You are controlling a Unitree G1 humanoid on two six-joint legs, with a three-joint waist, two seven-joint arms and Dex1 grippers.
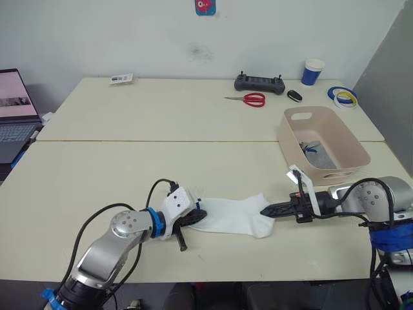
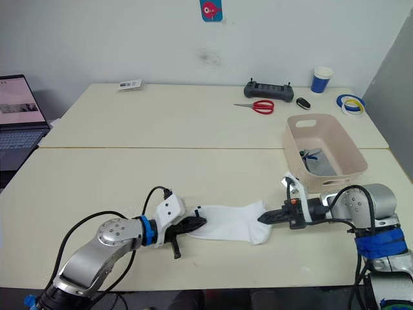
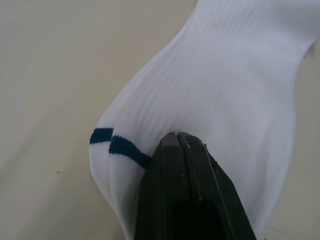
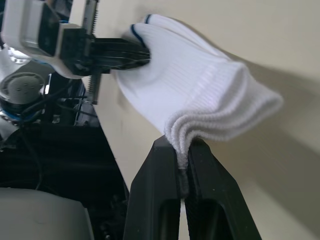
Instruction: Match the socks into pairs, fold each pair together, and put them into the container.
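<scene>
White socks (image 1: 233, 217) lie stacked on the table (image 1: 97, 181); our left gripper (image 1: 195, 217) and right gripper (image 1: 266, 210) each clench an end, so we should fold evenly, edges aligned.

Head stereo pair facing down over table (image 1: 129, 174), wrist cameras close on white socks (image 3: 225, 90)

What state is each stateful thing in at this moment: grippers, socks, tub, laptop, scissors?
Left gripper: shut on the cuff end of the white socks.
Right gripper: shut on the toe end.
White socks: stacked together, held between both grippers, the toe end lifted off the table.
Container: upright, open, a grey sock inside.
Laptop: lid open, screen lit.
Scissors: closed, lying flat.
Paper cup: upright.
</scene>
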